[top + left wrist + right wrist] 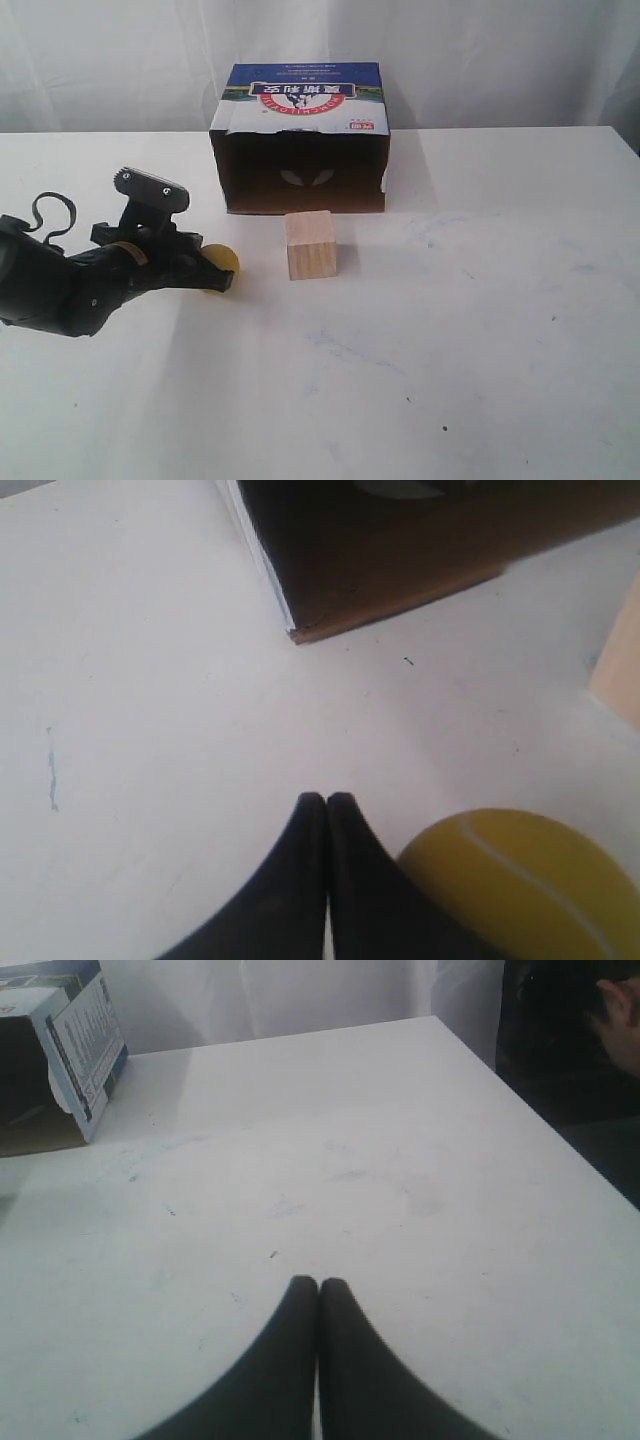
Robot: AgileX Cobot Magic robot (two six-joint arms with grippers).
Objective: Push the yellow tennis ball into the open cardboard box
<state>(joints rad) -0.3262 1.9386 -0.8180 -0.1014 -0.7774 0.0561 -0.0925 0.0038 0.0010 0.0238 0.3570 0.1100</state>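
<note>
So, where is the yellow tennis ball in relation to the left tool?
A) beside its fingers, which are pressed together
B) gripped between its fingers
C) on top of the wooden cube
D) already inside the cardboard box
A: in the left wrist view the left tool has its fingers pressed together with nothing between them. The yellow tennis ball sits beside them on the table, outside the open cardboard box.

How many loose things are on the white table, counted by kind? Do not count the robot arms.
yellow tennis ball: 1
open cardboard box: 1
wooden cube: 1
Total: 3
</note>
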